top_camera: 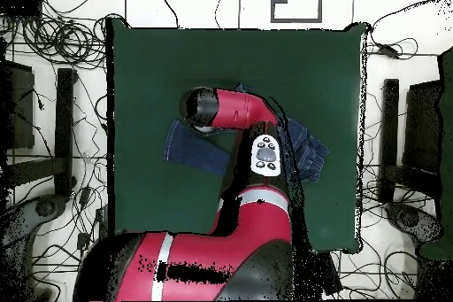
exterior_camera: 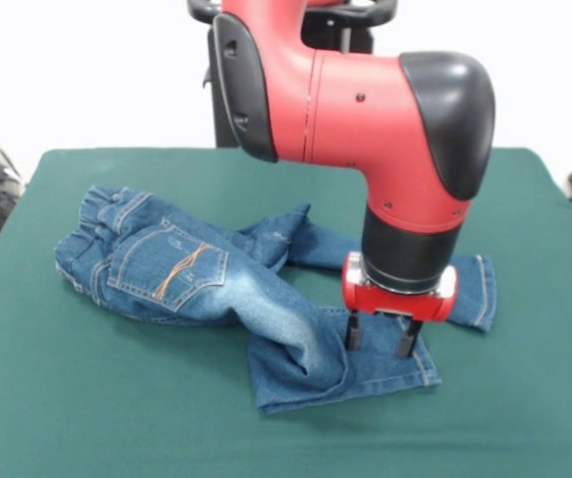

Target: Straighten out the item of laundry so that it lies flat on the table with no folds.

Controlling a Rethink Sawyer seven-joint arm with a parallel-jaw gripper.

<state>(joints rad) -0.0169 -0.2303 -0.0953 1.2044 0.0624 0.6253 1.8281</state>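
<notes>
The item of laundry (exterior_camera: 181, 274), blue jeans with orange stitching on a back pocket, lies crumpled on the green table (exterior_camera: 87, 418). Its waist is bunched at the left. One leg folds over itself toward the front, ending in a hem at the front right. The other leg runs right behind the arm. My gripper (exterior_camera: 380, 344) points straight down over the front leg near its hem, open, its two black fingers (exterior_camera: 352, 332) apart with tips at the denim. From overhead the arm hides the gripper; only parts of the jeans (top_camera: 188, 146) show on either side of it.
The red arm (top_camera: 237, 108) reaches across the middle of the table (top_camera: 150, 68). Cables and dark equipment (top_camera: 62, 130) lie on the floor around the table's sides. Bare green cloth surrounds the jeans.
</notes>
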